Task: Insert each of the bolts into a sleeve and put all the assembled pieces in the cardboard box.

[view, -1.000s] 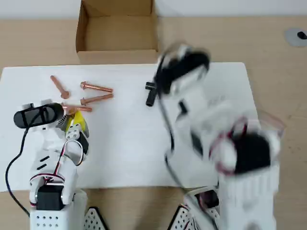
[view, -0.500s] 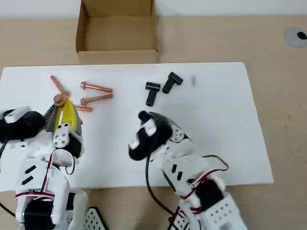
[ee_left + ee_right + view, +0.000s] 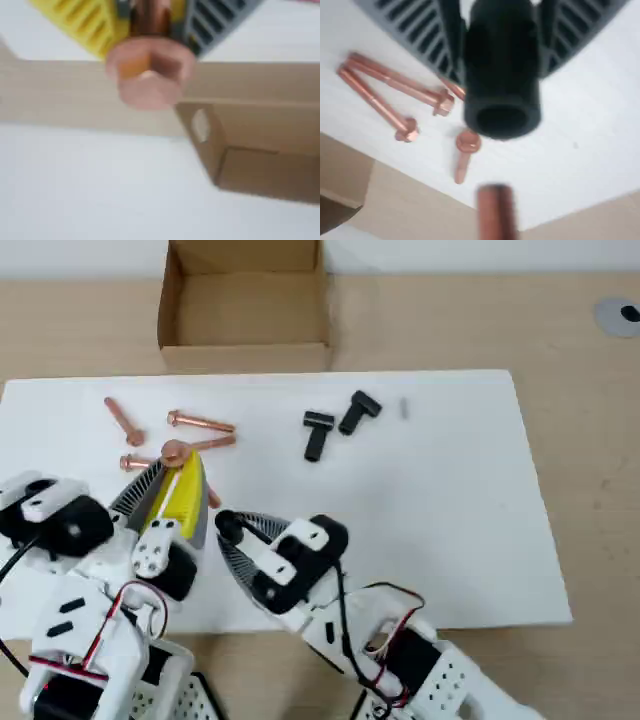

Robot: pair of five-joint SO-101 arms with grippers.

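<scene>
My left gripper (image 3: 178, 468), with one yellow and one grey finger, is shut on a copper bolt (image 3: 175, 452) whose flanged head (image 3: 150, 72) points away from the wrist. Close to its right, my right gripper (image 3: 228, 532) is shut on a black sleeve (image 3: 502, 75), its open bore facing outward. A blurred copper shaft (image 3: 495, 210) shows just past the sleeve's mouth. Four more bolts (image 3: 200, 422) (image 3: 125, 421) (image 3: 137, 462) lie on the white mat (image 3: 440, 500). Two black sleeves (image 3: 317, 435) (image 3: 358, 411) lie mid-mat. The open cardboard box (image 3: 245, 300) stands behind the mat.
The mat's right half is bare. The tan tabletop (image 3: 580, 390) surrounds it, with a small grey disc (image 3: 620, 315) at the far right corner. Both arm bases stand at the near edge.
The right arm swung from the sleeves at mid-mat down and left, carrying a sleeve. The left gripper rose and shifted right with its bolt, so the two grippers now stand close together.
</scene>
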